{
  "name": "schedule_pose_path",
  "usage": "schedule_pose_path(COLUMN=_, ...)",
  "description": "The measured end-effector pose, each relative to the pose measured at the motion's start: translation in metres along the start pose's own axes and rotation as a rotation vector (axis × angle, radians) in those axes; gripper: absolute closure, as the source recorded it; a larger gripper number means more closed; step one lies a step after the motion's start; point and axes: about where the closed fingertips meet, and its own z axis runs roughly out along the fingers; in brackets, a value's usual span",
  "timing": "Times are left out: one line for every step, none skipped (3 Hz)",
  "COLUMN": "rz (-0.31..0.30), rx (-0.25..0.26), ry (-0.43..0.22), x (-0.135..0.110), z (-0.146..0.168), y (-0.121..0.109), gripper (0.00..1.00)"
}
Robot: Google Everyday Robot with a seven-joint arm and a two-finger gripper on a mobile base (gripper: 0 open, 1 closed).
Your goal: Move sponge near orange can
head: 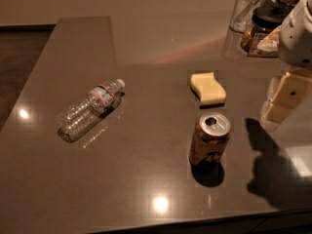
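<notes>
A pale yellow, thick sponge block with wavy sides (208, 87) lay flat on the dark grey-brown stone counter (136, 150), right of centre. Just on its near side stood an orange-brown aluminium soda can (209, 140), upright, with its silver top and pull tab facing up. A narrow strip of bare counter showed between the two, so they were close but not touching.

Well to the left, a clear plastic water bottle with a white cap and a band-like label (91, 109) lay on its side, its cap pointing to the far right.

The robot's cream-coloured gripper (282, 101) hung at the right edge of the scene, above the counter and to the right of both sponge and can, apart from each. It held nothing that could be seen, and how its jaws stood could not be made out. The white arm housing (298, 33) rose above it. Its dark shadow (270, 165) fell on the counter to the right of the can.

At the far right corner stood an empty clear glass tumbler (246, 9) and, beside it, a glass jar with a dark lid (263, 30).
</notes>
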Motion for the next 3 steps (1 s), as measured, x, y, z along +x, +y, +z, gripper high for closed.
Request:
schedule_pose_path(rz=0.0, rx=0.0, ry=0.0, x=0.0, z=0.0, y=0.0, gripper=0.0)
schedule_pose_path(rz=0.018, rx=0.008, ry=-0.011, x=-0.001, z=0.002, y=-0.01, gripper=0.0)
schedule_pose_path(rz=0.077, rx=-0.002, ry=-0.031, x=-0.001, z=0.02, y=-0.044, gripper=0.0)
